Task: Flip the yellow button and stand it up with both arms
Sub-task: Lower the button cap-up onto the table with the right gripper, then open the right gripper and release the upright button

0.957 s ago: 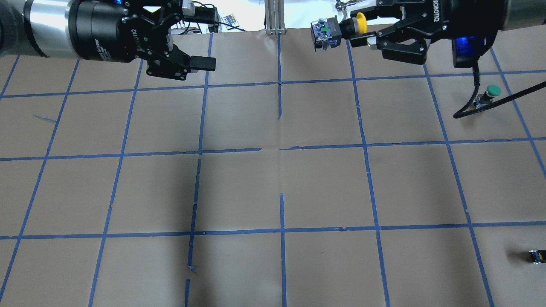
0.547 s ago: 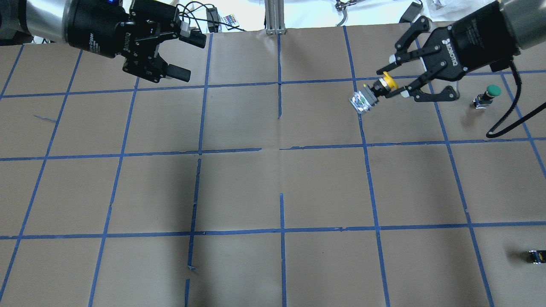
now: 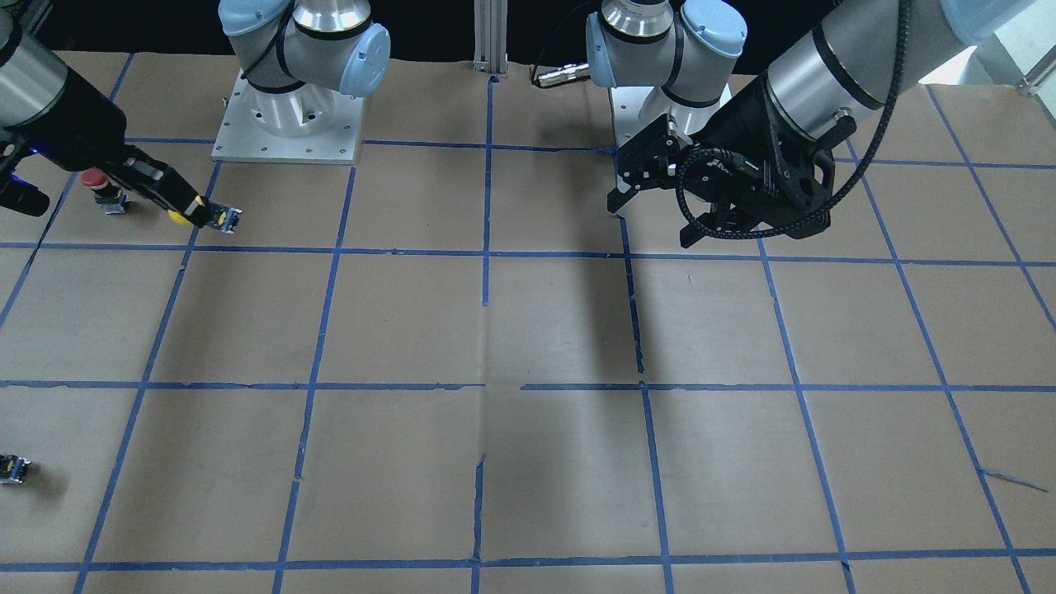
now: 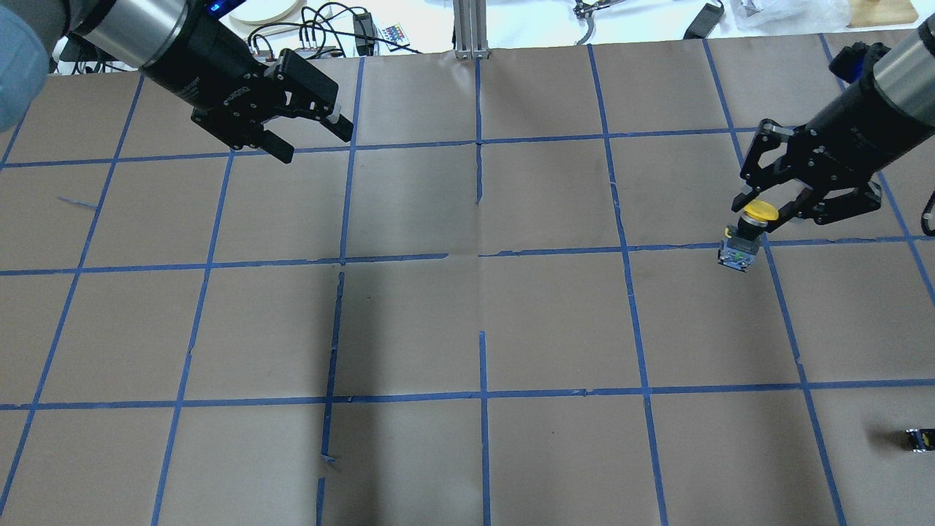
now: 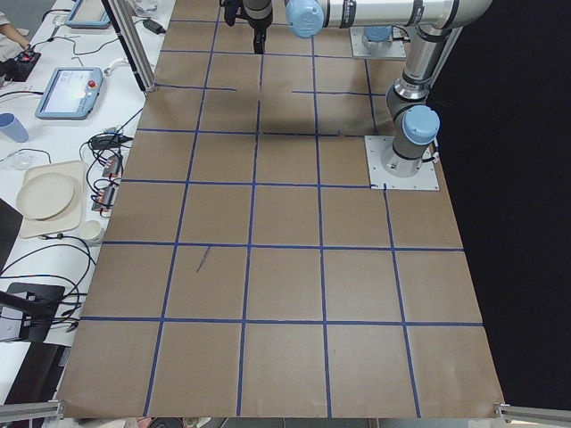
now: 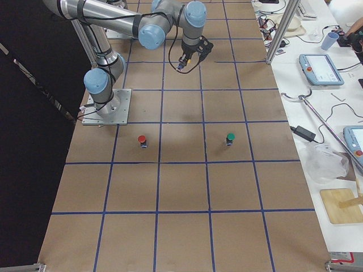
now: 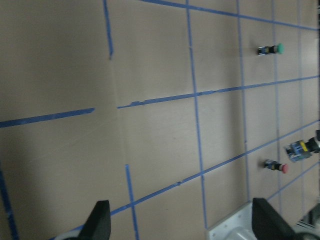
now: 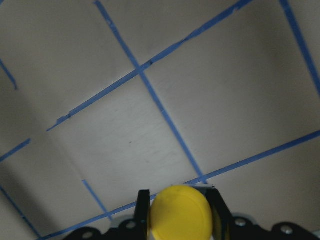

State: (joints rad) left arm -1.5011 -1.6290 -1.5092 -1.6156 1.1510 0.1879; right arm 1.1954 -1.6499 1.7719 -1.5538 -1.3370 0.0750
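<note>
Your right arm comes in from the far right of the overhead view, its wrist pitched down toward the table [image 4: 555,321]. The right gripper [image 4: 760,213] is closed narrowly on the yellow button [image 4: 743,239], pinching it just under the cap. In the right wrist view you see the fingers [image 8: 143,210] flanking the yellow cap on both sides. The cap sits up at the fingertips and the contact block hangs below and slightly toward the table's middle, so the yellow button is tilted rather than plumb. It is on the right side of the table, at a crossing of the blue tape [image 4: 679,248] lines. The block hangs well above the paper.

Your left arm reaches in from the far left corner, angled down and toward the centre. The left gripper [image 4: 310,140] is spread wide with nothing between its fingers [image 7: 98,222], well apart from the right gripper.

A red button [image 6: 142,140] and a green button [image 6: 229,137] stand upright on the right half of the table. A small black block [image 4: 917,438] lies near the right edge.
</note>
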